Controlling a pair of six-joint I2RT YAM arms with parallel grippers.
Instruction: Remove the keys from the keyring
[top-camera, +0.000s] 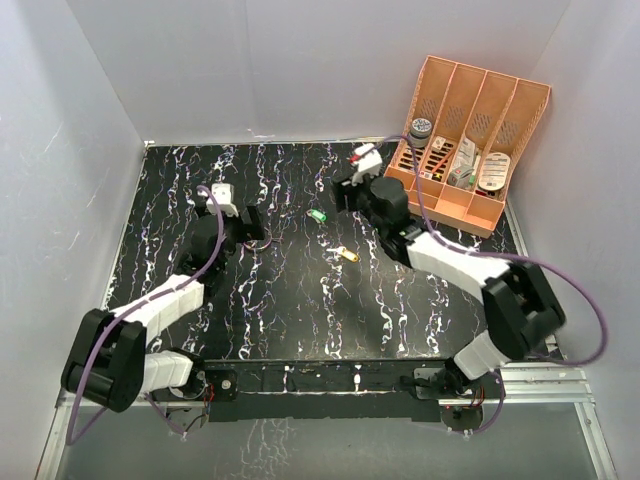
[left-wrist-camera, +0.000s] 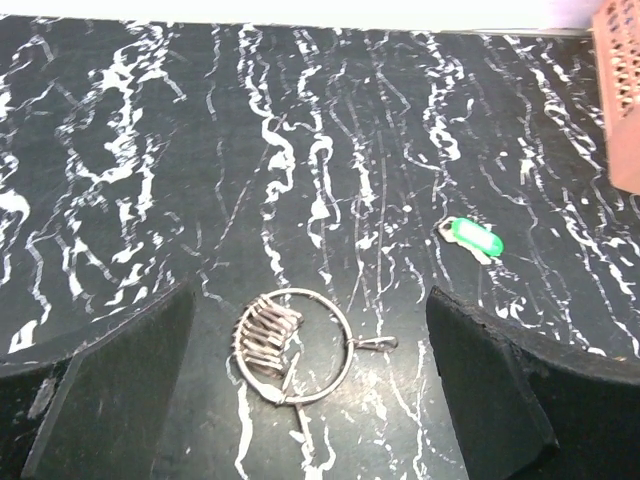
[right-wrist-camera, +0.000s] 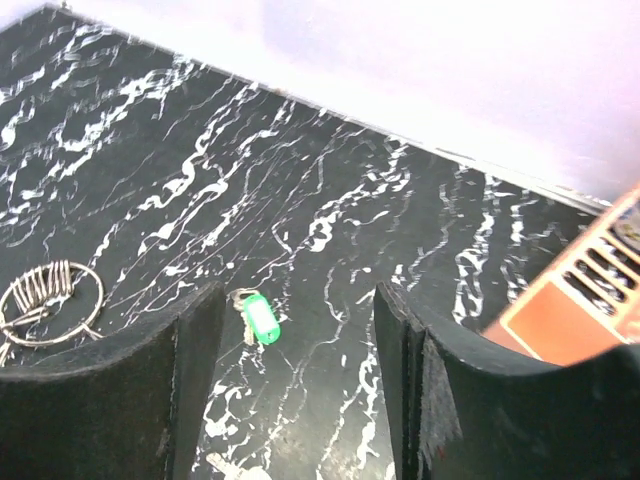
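Observation:
The silver keyring (left-wrist-camera: 266, 336) lies flat on the black marbled table, with several small metal clips on it and one snap hook at its right side. My left gripper (left-wrist-camera: 310, 296) is open and empty, its fingers hovering well above the table near the ring without touching it. The green key (top-camera: 318, 215) lies loose on the table, off the ring, and also shows in the left wrist view (left-wrist-camera: 472, 238) and the right wrist view (right-wrist-camera: 259, 318). The yellow-orange key (top-camera: 348, 254) lies loose nearer the front. My right gripper (right-wrist-camera: 298, 300) is open and empty high above the table. The keyring (right-wrist-camera: 50, 300) shows at the left of its view.
An orange divided organizer (top-camera: 470, 140) holding small items stands at the back right, close to the right arm; its corner shows in the right wrist view (right-wrist-camera: 570, 310). White walls enclose the table on three sides. A silver key blade (right-wrist-camera: 230, 468) shows at the bottom edge.

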